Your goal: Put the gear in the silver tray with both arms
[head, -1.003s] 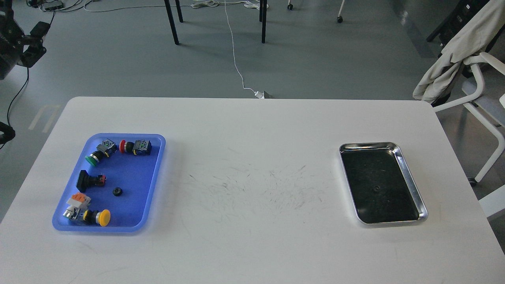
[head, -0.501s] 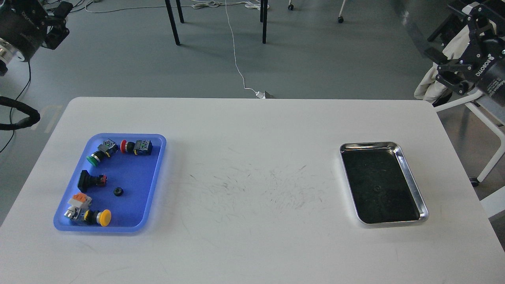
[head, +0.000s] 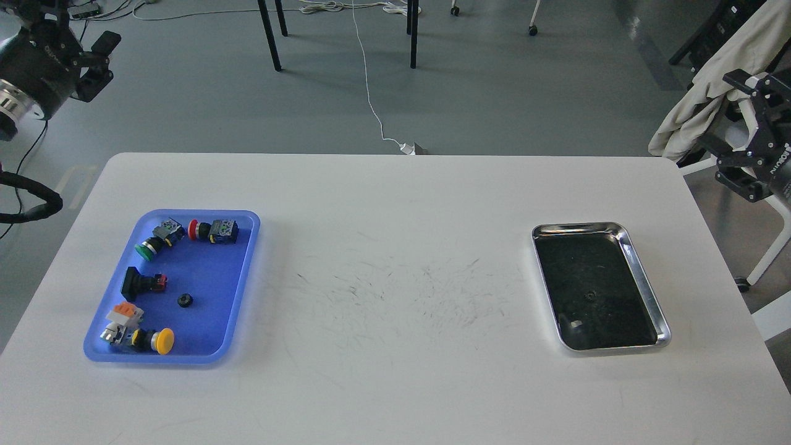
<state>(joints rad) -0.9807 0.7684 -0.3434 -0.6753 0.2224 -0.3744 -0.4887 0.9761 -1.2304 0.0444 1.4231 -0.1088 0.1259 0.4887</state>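
Observation:
A small black gear (head: 184,300) lies in the blue plastic tray (head: 244,247) at the table's left. Far to the right stands the silver tray (head: 642,278), and a faint small round shape (head: 590,295) shows on its dark bottom. My left gripper (head: 77,28) hovers off the table at the top left, well behind the blue tray, open and empty. At the right edge my right gripper (head: 732,127) hangs beyond the table's far right corner, above and behind the silver tray, also open and empty.
Several push-button switches lie around the gear: green (head: 146,248), red (head: 193,229), black (head: 133,282) and yellow (head: 162,341). A white chair (head: 763,204) with a beige cloth (head: 710,93) stands to the right of the table. Table legs and cables are on the floor behind.
The left gripper has shifted slightly right. The right gripper came into view at the right and has since dropped lower and further right.

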